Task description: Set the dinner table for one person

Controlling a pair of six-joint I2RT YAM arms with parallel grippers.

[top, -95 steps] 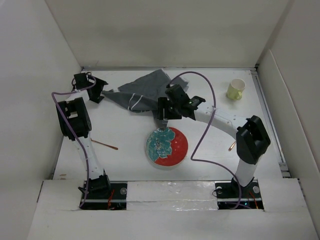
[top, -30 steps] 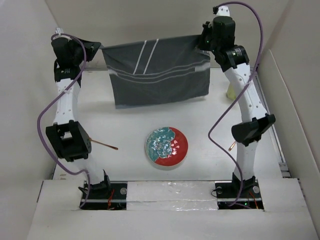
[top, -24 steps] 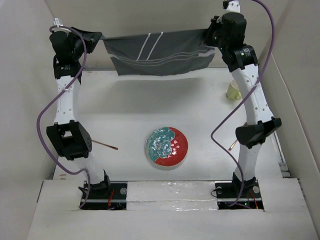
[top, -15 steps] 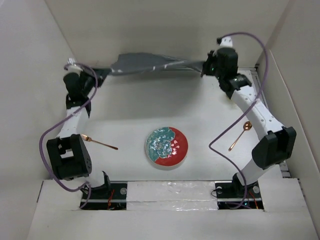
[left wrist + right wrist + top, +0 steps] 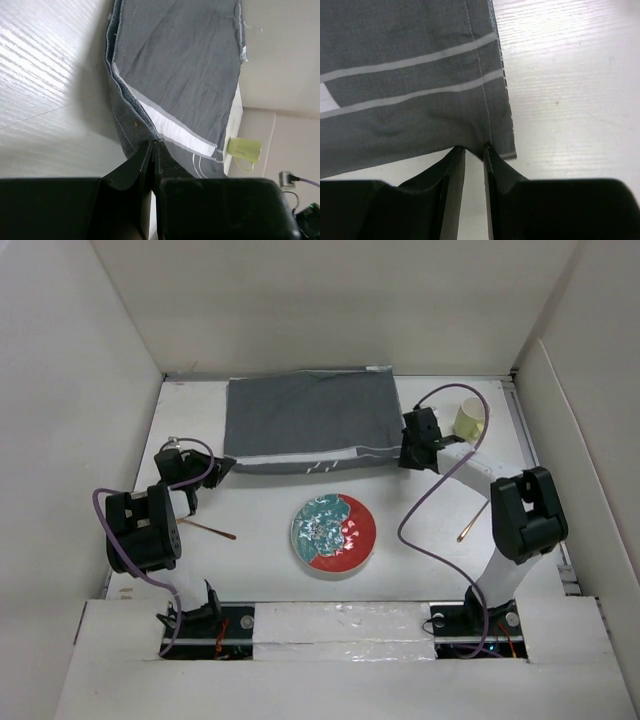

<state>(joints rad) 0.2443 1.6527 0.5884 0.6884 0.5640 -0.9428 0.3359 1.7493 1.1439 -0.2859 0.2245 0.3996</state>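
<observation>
A dark grey cloth (image 5: pixel 310 418) with pale stripes lies spread on the back half of the white dinner table (image 5: pixel 260 502). My left gripper (image 5: pixel 225 464) is low at the cloth's near left corner. In the left wrist view its jaws (image 5: pixel 153 142) are shut on the cloth's (image 5: pixel 175 65) folded edge. My right gripper (image 5: pixel 405 452) sits at the near right corner. In the right wrist view its jaws (image 5: pixel 474 148) stand slightly apart, with white table showing between them and the cloth's hem (image 5: pixel 495 145) resting at the tips.
A red and teal plate (image 5: pixel 333 531) sits at the table's middle front. A pale yellow-green cup (image 5: pixel 471 418) stands at the back right, beside the right arm. One copper spoon (image 5: pixel 472 523) lies right of the plate; another copper utensil (image 5: pixel 205 529) lies left of it.
The cloth, held stretched high between both grippers a second ago, has come down, its near edge still held off the table. Both arms have dropped and drawn nearer. The right jaws have just begun to part.
</observation>
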